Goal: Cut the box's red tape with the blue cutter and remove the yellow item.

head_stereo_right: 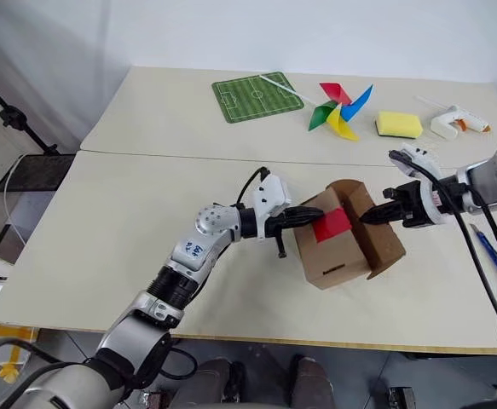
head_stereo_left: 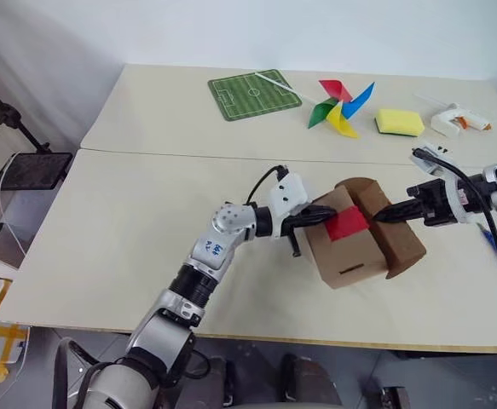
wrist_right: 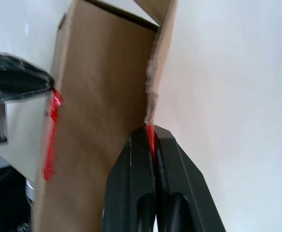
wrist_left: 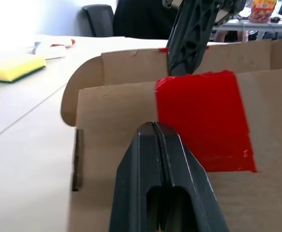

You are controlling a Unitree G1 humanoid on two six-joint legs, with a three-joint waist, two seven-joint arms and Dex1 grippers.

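The brown box [head_stereo_left: 350, 256] stands on the near table, right of the middle, with the red tape [head_stereo_left: 348, 223] on its top face. One flap [head_stereo_left: 399, 237] is swung open toward the right. My left gripper [head_stereo_left: 326, 213] is shut and rests its tip against the box's left top edge, beside the tape [wrist_left: 203, 121]. My right gripper [head_stereo_left: 381, 215] is shut on the open flap's edge, where a strip of red tape shows between its fingers [wrist_right: 140, 159]. The blue cutter [head_stereo_right: 488, 249] lies on the table at the far right. The yellow item is in view.
On the far table lie a green football-field mat [head_stereo_left: 254, 94], a multicoloured pinwheel [head_stereo_left: 340, 106], a yellow sponge [head_stereo_left: 399, 122] and a white and orange glue gun [head_stereo_left: 457, 119]. A seam runs between the two tables. A black stand [head_stereo_left: 31, 169] is off the left edge.
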